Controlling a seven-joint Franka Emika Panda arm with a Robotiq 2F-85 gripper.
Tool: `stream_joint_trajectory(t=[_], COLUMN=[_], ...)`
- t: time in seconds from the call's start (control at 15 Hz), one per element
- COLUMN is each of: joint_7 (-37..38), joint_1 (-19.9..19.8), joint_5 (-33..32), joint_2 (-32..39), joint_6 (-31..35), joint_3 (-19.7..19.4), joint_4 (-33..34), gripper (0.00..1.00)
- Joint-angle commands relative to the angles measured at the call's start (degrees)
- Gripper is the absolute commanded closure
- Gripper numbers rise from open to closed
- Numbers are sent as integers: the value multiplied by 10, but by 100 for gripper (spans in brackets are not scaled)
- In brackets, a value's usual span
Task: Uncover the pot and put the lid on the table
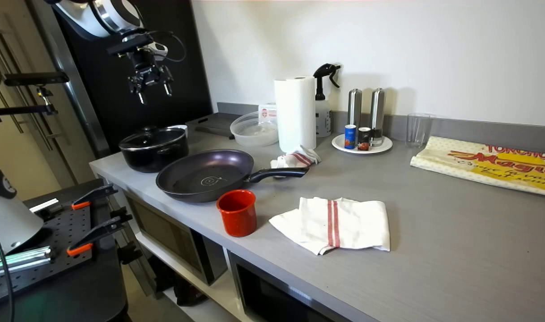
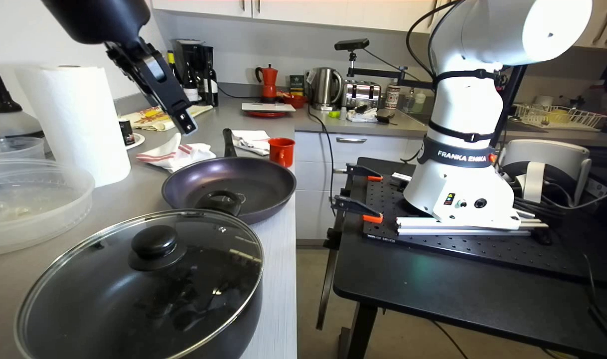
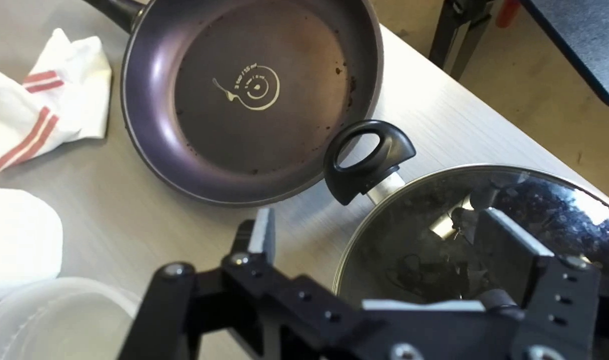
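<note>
Round black pot with a loop handle (image 1: 154, 160): upright on the smooth grey desk (image 1: 460, 241), lower than the black two-fingered tool (image 1: 155, 94) and apart from it.
Round see-through lid with a metal rim and black knob (image 2: 134, 289): lies on the pot, covering it, below the tool.
Tool: released, hanging in the air, its two fingers spread wide apart.
Wide dark frying pan with a purple sheen (image 3: 254, 130): lower than the tool, ahead of its fingertips in the wrist view; the pot's handle overlaps its rim there, and whether they touch I cannot tell.
Crumpled white cloth with red stripes (image 3: 79, 100): on the desk, ahead and to the left of the tool in the wrist view.
White paper towel roll (image 1: 295, 114): upright on the desk, right of the tool in an exterior view.
Round clear plastic bowl (image 1: 254, 139): just beside the roll, lower than the tool and to its right in an exterior view.
Red cylindrical mug (image 1: 239, 219): lower than the tool and well apart from it, near the frying pan.
Folded white cloth with two red stripes (image 1: 357, 223): flat on the desk, farther from the tool than the mug.
</note>
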Motion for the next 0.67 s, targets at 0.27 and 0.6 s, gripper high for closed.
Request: stream_joint_trajectory(t=[0.27, 0.6], joint_7=[-55, -55], joint_1=[17, 17], joint_5=[-36, -37], joint_2=[45, 51], joint_6=[3, 3], joint_3=[-3, -4], joint_4=[43, 46], gripper=[0, 0])
